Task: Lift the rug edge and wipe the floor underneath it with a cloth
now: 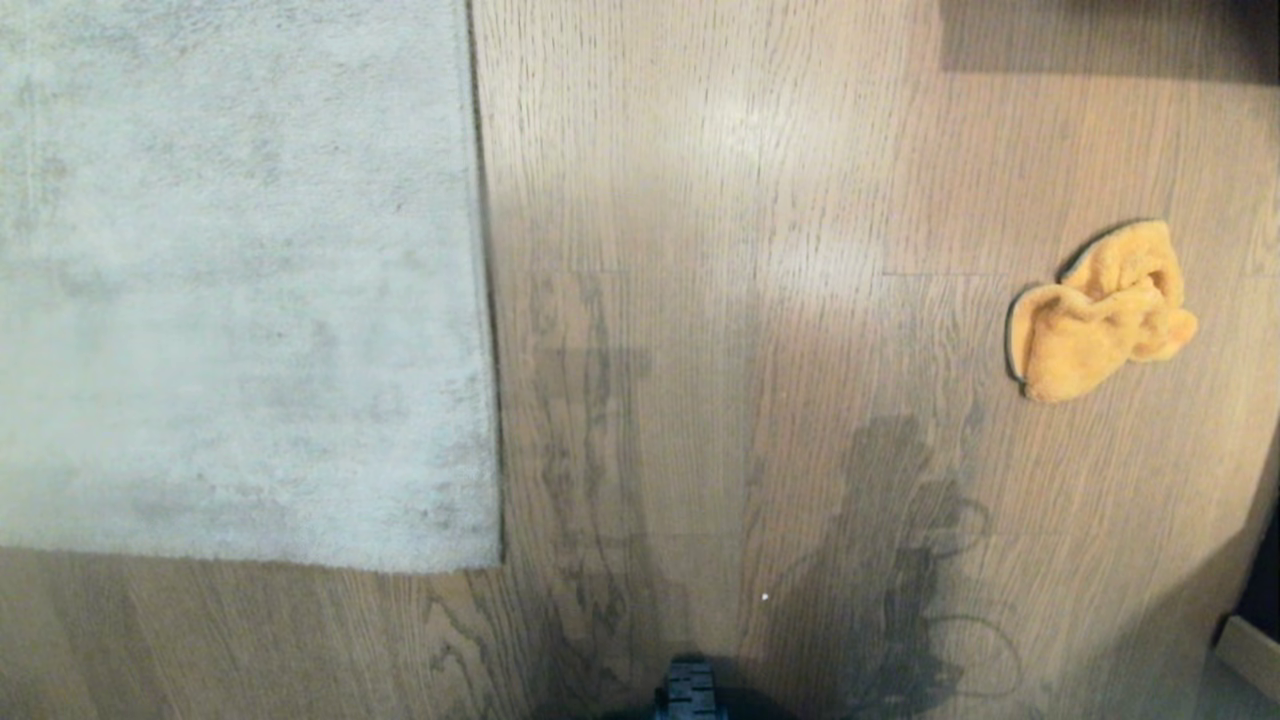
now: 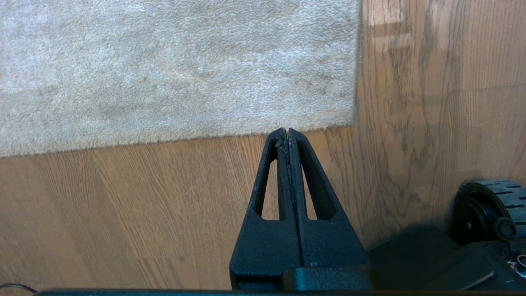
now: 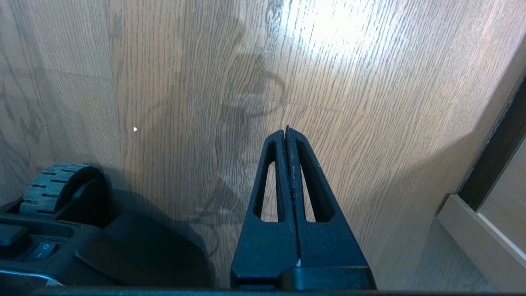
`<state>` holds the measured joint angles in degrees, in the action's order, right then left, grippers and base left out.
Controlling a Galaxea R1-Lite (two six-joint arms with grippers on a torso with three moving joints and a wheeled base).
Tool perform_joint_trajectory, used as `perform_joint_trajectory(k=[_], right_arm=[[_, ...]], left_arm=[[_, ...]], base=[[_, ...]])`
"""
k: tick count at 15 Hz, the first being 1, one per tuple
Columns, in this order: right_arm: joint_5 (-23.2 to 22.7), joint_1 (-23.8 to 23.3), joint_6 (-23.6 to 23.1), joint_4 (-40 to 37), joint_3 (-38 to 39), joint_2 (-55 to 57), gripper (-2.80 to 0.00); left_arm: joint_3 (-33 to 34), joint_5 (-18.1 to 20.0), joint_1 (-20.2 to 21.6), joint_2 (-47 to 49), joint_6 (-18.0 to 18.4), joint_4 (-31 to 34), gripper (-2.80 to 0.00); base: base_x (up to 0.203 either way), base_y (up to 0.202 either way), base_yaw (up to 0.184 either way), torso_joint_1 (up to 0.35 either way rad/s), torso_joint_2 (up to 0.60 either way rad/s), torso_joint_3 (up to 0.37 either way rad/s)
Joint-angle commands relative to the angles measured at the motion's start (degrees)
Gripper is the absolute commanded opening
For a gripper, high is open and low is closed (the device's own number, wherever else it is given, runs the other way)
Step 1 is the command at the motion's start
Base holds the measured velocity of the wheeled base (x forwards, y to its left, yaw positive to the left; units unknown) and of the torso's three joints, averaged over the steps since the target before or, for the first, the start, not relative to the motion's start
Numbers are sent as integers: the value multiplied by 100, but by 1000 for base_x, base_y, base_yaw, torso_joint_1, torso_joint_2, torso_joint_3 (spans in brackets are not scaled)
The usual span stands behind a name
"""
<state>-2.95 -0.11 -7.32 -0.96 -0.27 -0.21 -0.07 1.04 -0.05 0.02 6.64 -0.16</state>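
Rug edge lies flat on floor, corner near robot base. Cloth crumpled on bare floor, well apart from rug, robot's right side. Left end effector clenched, empty, hanging over floor by rug corner. Right end effector clenched, empty, over bare floor.
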Motion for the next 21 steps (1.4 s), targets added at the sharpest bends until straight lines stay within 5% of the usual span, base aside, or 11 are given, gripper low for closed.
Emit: perform_joint_trajectory(k=[1, 21], right_arm=[[-4, 2, -7, 0, 0, 21, -280], [-4, -7, -7, 0, 0, 21, -280]], left_arm=[[6, 1, 5, -2, 4, -2, -280], [-1, -16, -2, -2, -259, 20, -280]], base=[[0, 0, 0, 0, 0, 0], [0, 0, 0, 0, 0, 0]])
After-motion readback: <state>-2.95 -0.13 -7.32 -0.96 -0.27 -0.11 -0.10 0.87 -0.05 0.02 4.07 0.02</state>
